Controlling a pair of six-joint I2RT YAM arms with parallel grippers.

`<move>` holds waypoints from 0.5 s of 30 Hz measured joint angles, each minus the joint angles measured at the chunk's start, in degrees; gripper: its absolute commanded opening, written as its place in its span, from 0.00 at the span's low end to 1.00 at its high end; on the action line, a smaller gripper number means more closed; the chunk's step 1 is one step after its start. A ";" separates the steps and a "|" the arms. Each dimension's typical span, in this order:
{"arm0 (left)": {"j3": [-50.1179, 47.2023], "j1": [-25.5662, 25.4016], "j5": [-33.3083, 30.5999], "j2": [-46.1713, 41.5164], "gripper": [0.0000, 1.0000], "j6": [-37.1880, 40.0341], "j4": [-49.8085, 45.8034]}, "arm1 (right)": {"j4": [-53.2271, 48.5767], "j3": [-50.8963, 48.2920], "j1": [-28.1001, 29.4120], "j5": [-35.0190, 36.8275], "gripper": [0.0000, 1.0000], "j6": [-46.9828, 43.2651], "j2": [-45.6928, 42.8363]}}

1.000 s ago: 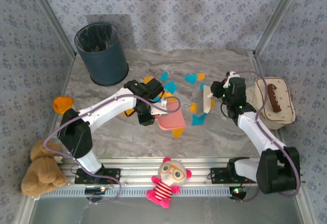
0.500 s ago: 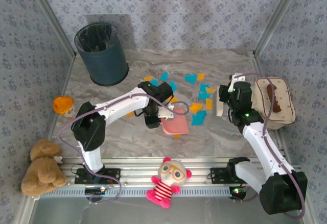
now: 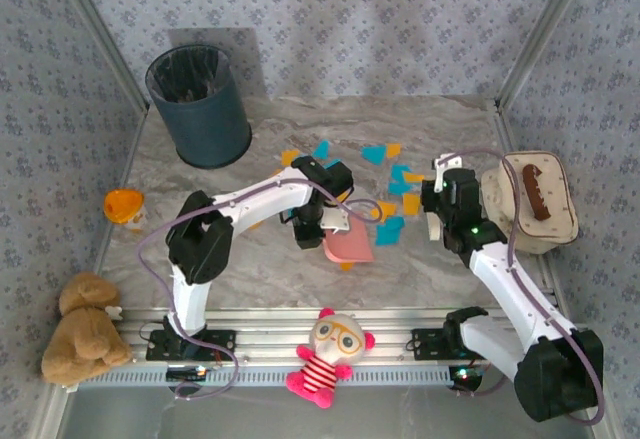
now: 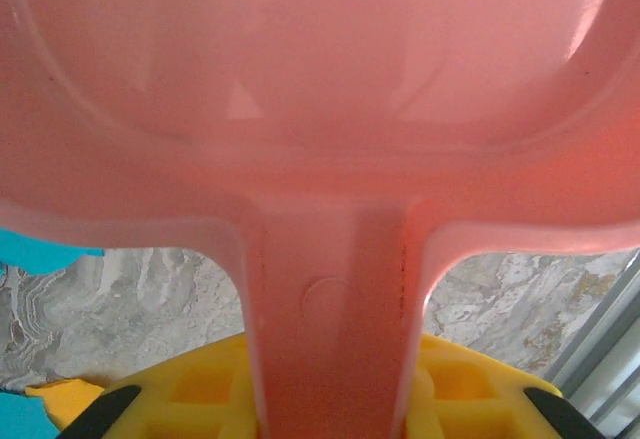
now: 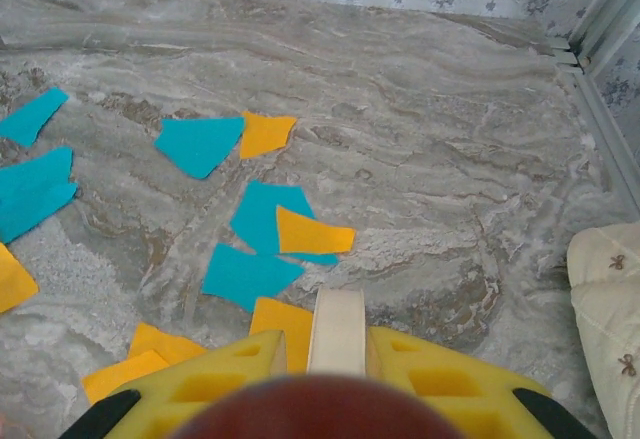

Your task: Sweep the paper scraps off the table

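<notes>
Orange and blue paper scraps (image 3: 391,229) lie scattered over the middle of the marble table (image 3: 250,269). In the right wrist view, blue paper scraps (image 5: 198,144) and orange ones (image 5: 312,233) lie just ahead of the fingers. My left gripper (image 3: 325,219) is shut on the handle of a pink dustpan (image 3: 348,245), which is among the scraps. In the left wrist view, the dustpan (image 4: 320,109) spreads out ahead of the left gripper (image 4: 330,399). My right gripper (image 3: 434,207) is shut on a brush with a cream handle (image 5: 338,331), at the right edge of the scraps. The right gripper (image 5: 338,359) points at the table.
A dark bin (image 3: 200,104) stands at the back left. A cream pouch (image 3: 535,209) lies at the right edge, and an orange cup toy (image 3: 123,204) at the left. A teddy bear (image 3: 85,329) and a doll (image 3: 330,354) sit by the near rail.
The left arm has carried the dustpan slightly right, and set it lower among the scraps. The right gripper with the brush has drawn back toward the near rail.
</notes>
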 measured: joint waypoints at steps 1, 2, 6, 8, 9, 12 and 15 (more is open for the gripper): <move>0.59 -0.02 -0.02 0.37 0.00 -0.15 -0.28 | 0.02 -0.13 0.15 0.04 0.00 -0.17 0.00; 1.22 -0.02 -0.15 0.81 0.00 -0.24 -0.52 | 0.04 -0.22 0.31 0.07 0.00 -0.31 0.04; 3.50 -0.02 -0.66 2.89 0.00 -0.72 -1.81 | 0.66 -0.28 1.01 0.20 0.00 -0.59 0.63; 4.20 -0.02 -0.74 3.78 0.00 -1.07 -2.51 | 0.85 -0.33 1.51 0.20 0.00 -0.68 0.90; 4.59 -0.02 -0.87 4.35 0.00 -1.16 -2.93 | 0.90 -0.35 1.77 0.17 0.00 -0.68 1.03; 5.35 -0.02 -0.87 5.81 0.00 -1.68 -3.87 | 1.09 -0.70 2.47 0.20 0.00 -0.68 1.25; 5.75 -0.02 -1.05 6.64 0.00 -1.99 -4.50 | 1.27 -1.09 3.26 0.20 0.00 -0.68 1.62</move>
